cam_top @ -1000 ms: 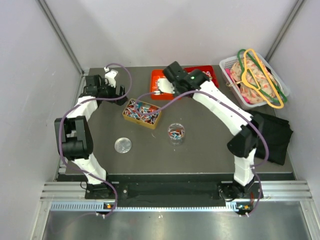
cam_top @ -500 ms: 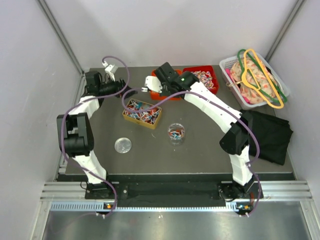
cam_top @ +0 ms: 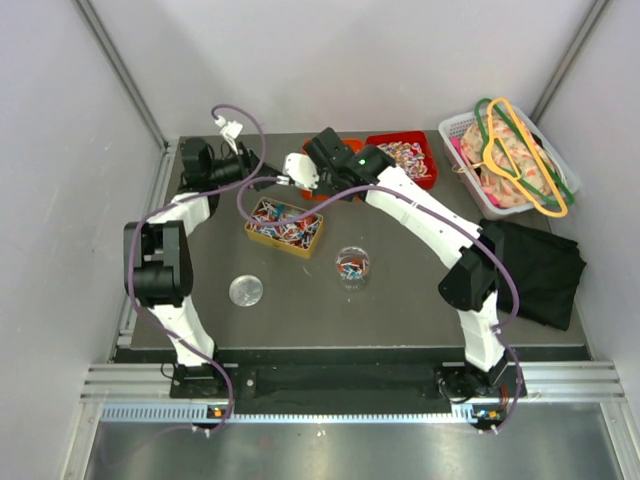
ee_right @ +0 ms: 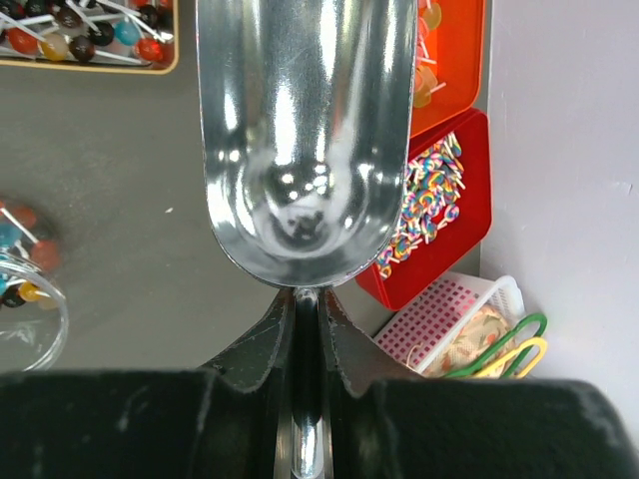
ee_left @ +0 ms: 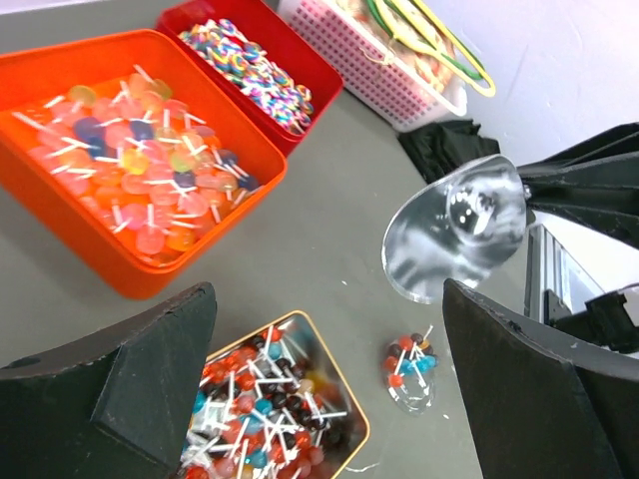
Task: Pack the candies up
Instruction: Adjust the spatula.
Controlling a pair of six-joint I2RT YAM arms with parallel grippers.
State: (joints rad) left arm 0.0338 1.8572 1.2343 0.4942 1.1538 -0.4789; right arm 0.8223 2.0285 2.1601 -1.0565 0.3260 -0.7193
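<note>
The candies are small lollipops on white sticks, in red, blue and dark colours. Many lie in a gold tin (cam_top: 284,225) (ee_left: 270,409) (ee_right: 90,35). A few sit in a clear jar (cam_top: 352,265) (ee_left: 409,371) (ee_right: 25,299). My right gripper (cam_top: 318,168) (ee_right: 307,299) is shut on the handle of a metal scoop (cam_top: 296,166) (ee_left: 454,239) (ee_right: 305,130). The scoop is empty and hangs above the table just beyond the tin. My left gripper (cam_top: 250,172) (ee_left: 327,299) is open with nothing in it, raised left of the scoop and facing it.
An orange tray (cam_top: 312,185) (ee_left: 110,269) of pastel lollipops and a red tray (cam_top: 428,180) (ee_left: 319,80) of swirl lollipops stand at the back. A white basket (cam_top: 462,165) with hangers is at back right, beside a black cloth (cam_top: 545,270). A round lid (cam_top: 246,290) lies front left.
My right arm has swung the scoop left, from over the orange tray to a spot beyond the tin. My left gripper has risen and turned toward the scoop.
</note>
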